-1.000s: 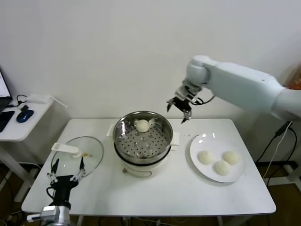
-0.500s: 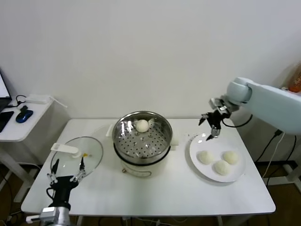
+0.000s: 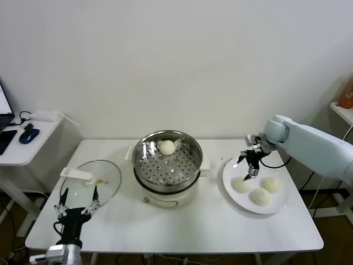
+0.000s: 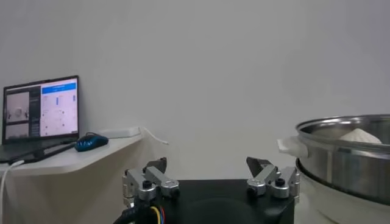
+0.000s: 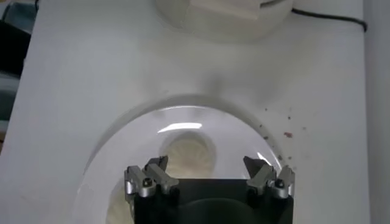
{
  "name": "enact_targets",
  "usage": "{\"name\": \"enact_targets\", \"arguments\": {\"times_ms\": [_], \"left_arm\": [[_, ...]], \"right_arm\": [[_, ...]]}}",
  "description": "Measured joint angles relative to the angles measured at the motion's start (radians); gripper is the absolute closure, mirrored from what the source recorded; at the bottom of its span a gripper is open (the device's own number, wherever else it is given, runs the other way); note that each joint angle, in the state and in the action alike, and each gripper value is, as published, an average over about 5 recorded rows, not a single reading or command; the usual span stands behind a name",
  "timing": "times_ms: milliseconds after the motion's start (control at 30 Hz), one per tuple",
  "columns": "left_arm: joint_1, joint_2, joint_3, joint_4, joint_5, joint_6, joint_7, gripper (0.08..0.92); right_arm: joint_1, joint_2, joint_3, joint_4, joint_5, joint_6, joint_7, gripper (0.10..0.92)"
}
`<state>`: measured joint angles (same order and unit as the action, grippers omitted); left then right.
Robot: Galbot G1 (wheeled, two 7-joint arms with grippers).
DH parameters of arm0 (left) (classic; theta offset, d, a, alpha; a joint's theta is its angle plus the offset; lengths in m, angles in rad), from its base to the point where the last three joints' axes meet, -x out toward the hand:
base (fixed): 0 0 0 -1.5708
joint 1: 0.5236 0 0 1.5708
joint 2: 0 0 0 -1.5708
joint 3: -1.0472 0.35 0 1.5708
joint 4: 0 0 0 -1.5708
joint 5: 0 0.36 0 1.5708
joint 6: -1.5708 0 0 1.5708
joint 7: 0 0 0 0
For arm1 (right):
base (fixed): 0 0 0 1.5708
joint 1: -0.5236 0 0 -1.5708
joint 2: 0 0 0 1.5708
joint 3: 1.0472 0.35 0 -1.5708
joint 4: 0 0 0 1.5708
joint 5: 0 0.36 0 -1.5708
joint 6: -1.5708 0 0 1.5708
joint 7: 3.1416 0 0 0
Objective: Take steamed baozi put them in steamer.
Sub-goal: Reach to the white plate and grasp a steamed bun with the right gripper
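— Seen from the head view, where are things placed?
— One baozi [image 3: 167, 147] lies in the steamer [image 3: 167, 165] at the table's middle; three buns [image 3: 241, 184] remain on the plate [image 3: 229, 175] near the right edge. The right gripper [image 3: 247, 165] is held wide open above them; the left gripper [image 3: 77, 202], also open, is parked by the front-left corner.
— And the right wrist view?
— A bun [image 5: 189, 153] is framed between the fingers; centring should be kept and closure made gently.
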<state>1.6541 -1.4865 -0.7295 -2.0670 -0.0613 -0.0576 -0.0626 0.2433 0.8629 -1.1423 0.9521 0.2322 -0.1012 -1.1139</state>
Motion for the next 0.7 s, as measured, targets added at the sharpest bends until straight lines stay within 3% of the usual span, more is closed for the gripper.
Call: {"name": "enact_targets", "arguments": {"times_ms": [700], "left_arm": [[-0.019,-0.005,0.002,0.021,0.0,0.005,-0.003,0.177]], "right_arm": [[-0.083,0.082,0.041,-0.129,-0.073,0.019,-0.024,0.203]]}}
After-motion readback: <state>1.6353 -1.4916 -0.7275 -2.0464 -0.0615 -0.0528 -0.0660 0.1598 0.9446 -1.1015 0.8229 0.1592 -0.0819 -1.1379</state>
